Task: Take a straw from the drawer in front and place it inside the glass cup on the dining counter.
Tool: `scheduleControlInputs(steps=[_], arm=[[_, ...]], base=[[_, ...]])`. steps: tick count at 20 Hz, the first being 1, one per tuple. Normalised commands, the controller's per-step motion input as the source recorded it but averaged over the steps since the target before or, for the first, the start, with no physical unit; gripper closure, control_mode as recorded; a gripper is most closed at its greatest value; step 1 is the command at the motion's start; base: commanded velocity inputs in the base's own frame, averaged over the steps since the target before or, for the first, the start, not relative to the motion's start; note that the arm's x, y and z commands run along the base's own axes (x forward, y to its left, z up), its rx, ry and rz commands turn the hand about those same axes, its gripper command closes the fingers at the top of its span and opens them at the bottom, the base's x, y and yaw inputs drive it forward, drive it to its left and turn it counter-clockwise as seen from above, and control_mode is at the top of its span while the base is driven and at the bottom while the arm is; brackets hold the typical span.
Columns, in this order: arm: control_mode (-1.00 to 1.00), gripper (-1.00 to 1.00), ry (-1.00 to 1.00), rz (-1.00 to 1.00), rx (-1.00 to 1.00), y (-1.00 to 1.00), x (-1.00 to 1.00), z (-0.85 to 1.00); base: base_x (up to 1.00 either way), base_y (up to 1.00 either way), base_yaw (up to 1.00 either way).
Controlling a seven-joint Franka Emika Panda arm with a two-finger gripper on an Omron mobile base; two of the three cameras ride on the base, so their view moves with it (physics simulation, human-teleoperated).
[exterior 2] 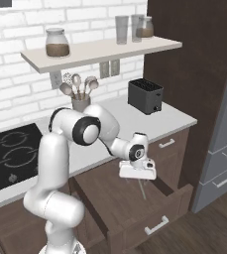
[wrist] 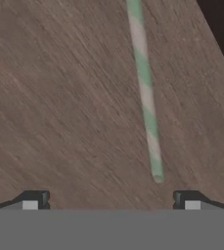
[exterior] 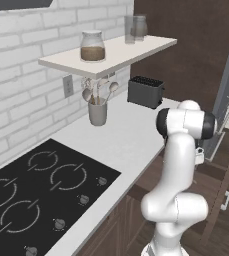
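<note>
Wooden drawer floor under straw

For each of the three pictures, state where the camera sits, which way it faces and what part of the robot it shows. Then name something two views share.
Left base view: behind the arm's left, facing the hob and toaster; arm at lower right.
Right base view: behind its right, facing the open drawer; arm and gripper show.
Hand view: on the hand, looking down at the straw on the drawer floor; open fingertips below.
Shared: both base views show the toaster.

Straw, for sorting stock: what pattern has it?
The straw has green-and-white stripes, clearest in the hand view.
</note>
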Motion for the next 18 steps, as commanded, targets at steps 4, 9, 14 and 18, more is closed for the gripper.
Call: scheduleControlInputs(steps=[4,9,14,18], arm=[[-1.0,-1.0,0.0,0.0,0.0,-0.05,0.1,-0.24],[-1.0,-1.0,0.0,0.0,0.0,-0.07,0.09,-0.23],[-1.0,-1.0,0.0,0.0,0.01,-0.09,0.09,-0.15],[-1.0,-1.0,-0.03,0.0,0.02,-0.04,0.09,-0.17]], base=[[0.0,0.0,0.0],[0.0,0.0,0.0],[0.0,0.0,0.0],[0.0,0.0,0.0]])
